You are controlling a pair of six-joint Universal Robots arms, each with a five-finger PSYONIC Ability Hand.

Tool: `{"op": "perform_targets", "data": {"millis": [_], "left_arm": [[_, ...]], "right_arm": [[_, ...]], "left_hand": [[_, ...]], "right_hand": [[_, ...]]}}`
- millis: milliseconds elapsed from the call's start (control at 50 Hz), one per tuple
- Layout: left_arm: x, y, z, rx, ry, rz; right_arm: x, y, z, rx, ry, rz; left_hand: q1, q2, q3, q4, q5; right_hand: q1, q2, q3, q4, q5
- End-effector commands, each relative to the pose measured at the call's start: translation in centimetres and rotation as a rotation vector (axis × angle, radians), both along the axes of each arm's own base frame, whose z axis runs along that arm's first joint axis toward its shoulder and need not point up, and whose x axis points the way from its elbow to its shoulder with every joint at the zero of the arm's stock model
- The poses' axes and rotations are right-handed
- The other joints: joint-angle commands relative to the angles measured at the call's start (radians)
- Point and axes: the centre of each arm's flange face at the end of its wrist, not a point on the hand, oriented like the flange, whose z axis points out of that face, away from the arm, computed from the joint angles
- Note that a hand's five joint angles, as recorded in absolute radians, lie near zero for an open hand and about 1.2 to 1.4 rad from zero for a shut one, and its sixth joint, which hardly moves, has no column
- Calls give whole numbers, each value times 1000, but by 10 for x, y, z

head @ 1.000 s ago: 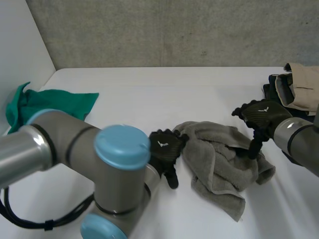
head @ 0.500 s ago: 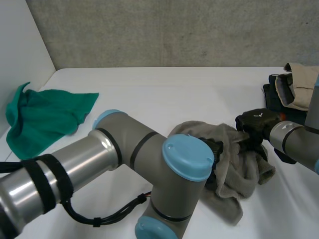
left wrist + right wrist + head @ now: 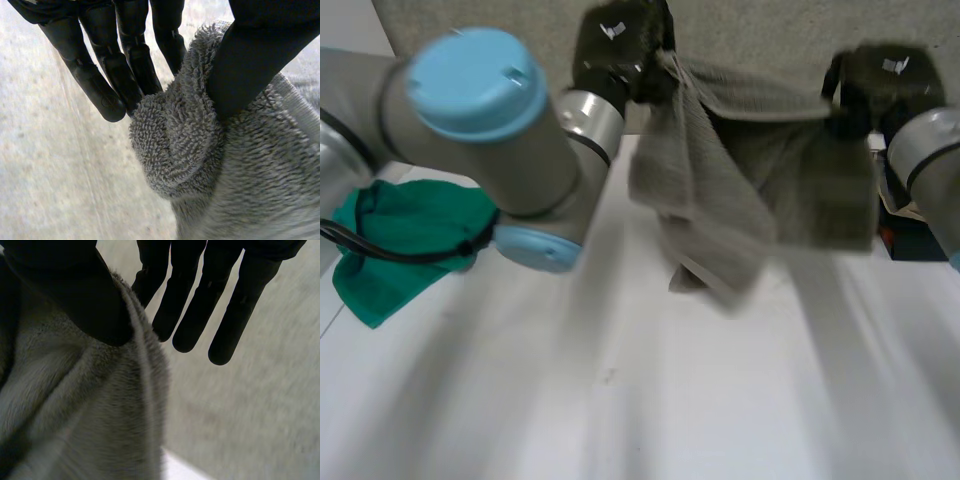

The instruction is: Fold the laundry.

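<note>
Left hand (image 3: pixel 125 65) pinches one top corner of the towel (image 3: pixel 200 165) between thumb and fingers. Right hand (image 3: pixel 65 295) pinches the other top corner the same way. Towel hangs below both hands, top edge strung hand to hand, well above the table (image 3: pixel 620 400). Grey terry, looped pile, thick, limp; lower part bunched. Likely next: lower it and spread flat. Green cloth (image 3: pixel 410 230) crumpled by left arm.

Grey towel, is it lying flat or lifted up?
Lifted. The grey towel hangs above the table, its top edge pinched by the left hand and the right hand.
</note>
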Motion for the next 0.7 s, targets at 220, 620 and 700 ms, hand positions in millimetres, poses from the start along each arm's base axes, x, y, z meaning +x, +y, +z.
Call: {"op": "perform_targets", "data": {"millis": [220,620,700], "left_arm": [[79,-3,-154,374,-367,-25],[131,35,-169,503,-420,187],[129,34,-186,537,-445,157]], "right_arm": [[30,59,-123,363,339,255],[24,69,-132,435,325,166],[24,72,-127,450,301,164]], "left_hand": [[272,165,183,156,245],[-864,-972,-954,-981,-891],[-782,-889,-871,-899,-809]], "right_hand": [[285,222,210,201,228],[285,222,210,201,228],[285,222,210,201,228]]}}
